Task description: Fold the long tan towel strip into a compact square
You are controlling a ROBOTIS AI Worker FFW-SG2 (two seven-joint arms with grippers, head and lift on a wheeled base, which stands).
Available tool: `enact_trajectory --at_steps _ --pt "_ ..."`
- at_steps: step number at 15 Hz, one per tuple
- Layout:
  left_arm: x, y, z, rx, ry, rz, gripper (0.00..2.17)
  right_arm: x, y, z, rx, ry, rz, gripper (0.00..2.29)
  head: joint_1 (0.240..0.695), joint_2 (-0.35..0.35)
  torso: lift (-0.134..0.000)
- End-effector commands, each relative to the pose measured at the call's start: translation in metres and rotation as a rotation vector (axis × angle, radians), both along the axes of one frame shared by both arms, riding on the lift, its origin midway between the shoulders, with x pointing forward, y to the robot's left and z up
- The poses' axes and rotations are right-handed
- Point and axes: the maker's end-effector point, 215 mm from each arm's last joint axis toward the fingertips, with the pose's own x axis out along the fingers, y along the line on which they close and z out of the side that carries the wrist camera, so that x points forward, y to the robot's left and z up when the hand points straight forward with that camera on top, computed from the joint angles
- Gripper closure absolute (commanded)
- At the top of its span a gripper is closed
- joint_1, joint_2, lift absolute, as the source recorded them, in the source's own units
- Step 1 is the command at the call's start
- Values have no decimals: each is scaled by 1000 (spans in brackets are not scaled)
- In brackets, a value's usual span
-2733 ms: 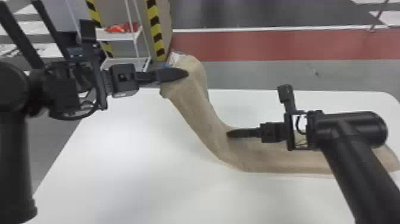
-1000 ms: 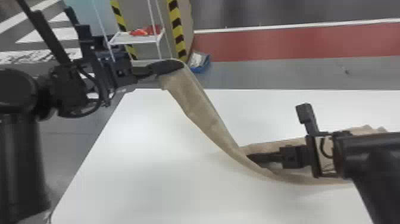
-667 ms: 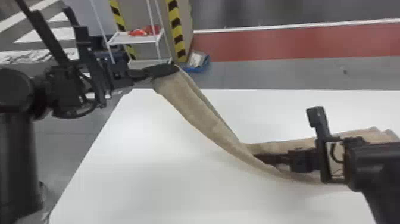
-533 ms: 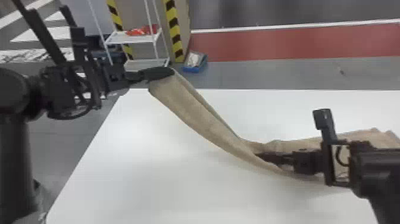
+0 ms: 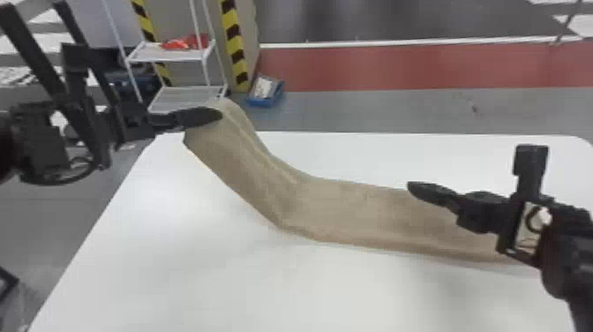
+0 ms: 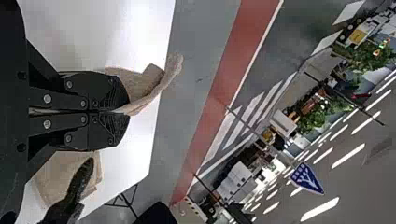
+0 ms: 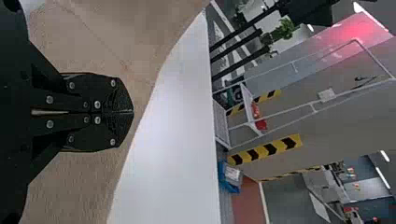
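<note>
My left gripper [image 5: 218,115] is shut on one end of the tan towel strip [image 5: 353,212], holding it raised above the table's far left part. From there the strip slopes down and lies lengthwise toward the right. My right gripper [image 5: 411,187] hovers over the flat stretch, shut with nothing between its fingers. In the left wrist view, the left gripper [image 6: 127,112] pinches the towel's edge [image 6: 152,88]. In the right wrist view, the right gripper [image 7: 132,112] has its fingertips together over the towel [image 7: 70,186].
The white table [image 5: 176,273] extends on both sides of the towel. Beyond its far edge stand a white rack [image 5: 170,53] with red items, a striped pillar [image 5: 236,48] and a blue bin [image 5: 266,92] on the floor.
The right gripper has come up out from the towel's fold and sits above it. The towel's bent middle has opened out flatter, while the raised end has shifted slightly left with the left gripper.
</note>
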Motion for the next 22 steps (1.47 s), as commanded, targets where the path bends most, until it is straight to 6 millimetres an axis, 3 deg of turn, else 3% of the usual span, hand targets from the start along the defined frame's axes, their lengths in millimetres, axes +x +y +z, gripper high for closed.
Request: enact_trajectory --at_steps 1,5,8,10,11,13,15,16,17,18,19,20,22 --pt "-2 -1 -5 3 8 -1 1851 1 -7 7 30 -16 -8 1764 691 77 -124" --pt "-4 0 -3 13 7 -4 1851 -9 -12 -1 29 3 -3 1764 694 66 -124" --pt "-18 -16 3 29 11 -53 1851 -8 -14 0 25 -2 -2 1764 695 62 -124" --pt "-23 -38 5 21 3 -83 1851 -11 -17 -2 29 -2 -10 1764 695 50 -124" --pt "-24 -53 1 15 9 -97 1855 -13 -28 -1 30 -8 -29 1764 695 44 -124" --pt "-26 -85 -11 -2 29 -123 1855 -11 -54 22 50 -55 -69 1764 695 21 -124" --pt "-32 -129 -22 -27 52 -167 1855 -18 -103 37 48 -81 -135 1757 695 -45 -124" --pt "-34 -148 -26 -36 61 -180 1858 -22 -127 49 49 -106 -172 1517 695 -77 -124" --pt "-36 -163 -32 -35 70 -187 1858 -28 -150 59 46 -129 -206 937 695 -114 -124" --pt "-38 -182 -37 -42 75 -196 1858 -36 -178 69 45 -145 -244 140 695 -154 -124" --pt "-39 -198 -44 -44 78 -195 1858 -43 -200 77 46 -156 -271 -1 695 -187 -124" --pt "-40 -213 -47 -42 74 -194 1858 -51 -221 84 38 -169 -301 -1 690 -260 -124" --pt "-54 -247 -59 -53 97 -217 1858 -60 -247 96 26 -210 -336 46 684 -328 -124"
